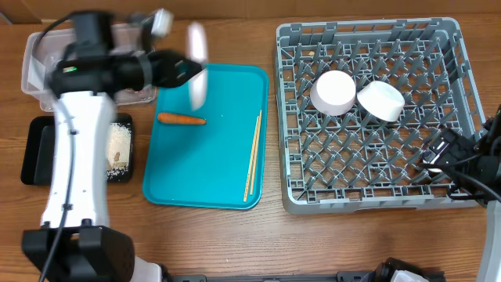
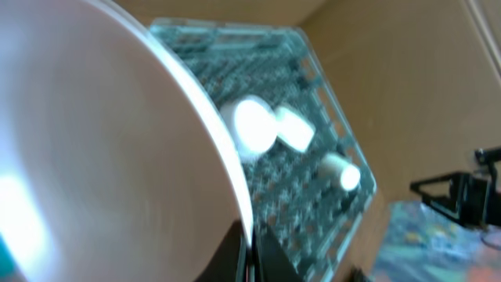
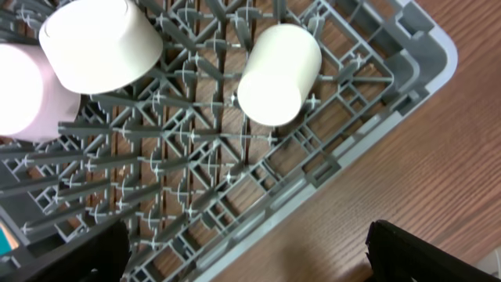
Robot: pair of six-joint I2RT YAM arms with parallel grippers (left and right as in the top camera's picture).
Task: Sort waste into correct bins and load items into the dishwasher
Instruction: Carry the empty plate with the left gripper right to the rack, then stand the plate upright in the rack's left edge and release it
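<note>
Clerk: Overhead view, right half. One dish rack [image 1: 368, 188]. Two white bowls [image 1: 335, 92] sit among its pegs, upper centre. The right gripper [image 1: 440, 157] is at the rack's lower right edge.

Checker: Left half?

Clerk: One teal tray [image 1: 227, 188], holding one carrot [image 1: 182, 119] and one pair of chopsticks [image 1: 253, 157], neither sorted. One plate [image 1: 196, 47], blurred and on edge, is above the tray's upper left, with the left gripper [image 1: 186, 70] clamped on its rim. One black tray [image 1: 39, 149] at the left edge holds white crumbs [image 1: 117, 149]. One clear tub [image 1: 35, 63] in the upper left is mostly under the arm, contents unreadable.

Checker: Left wrist view?

Clerk: The plate fills the left of the frame. The rack is at centre with the bowls, plus one cup [image 2: 340, 172] lying on its side. I cannot pick the cup out in the overhead.

Checker: Right wrist view?

Clerk: The cup is at upper centre on the lattice, near the rack's corner, and the bowls are at upper left. The fingers [image 3: 70, 254] are in the bottom corners, wide apart, with nothing between them.

Checker: Tally?

Clerk: By my judgement: bowls and cup loaded, plate in hand but not yet racked. Chopsticks and carrot outstanding.
</note>
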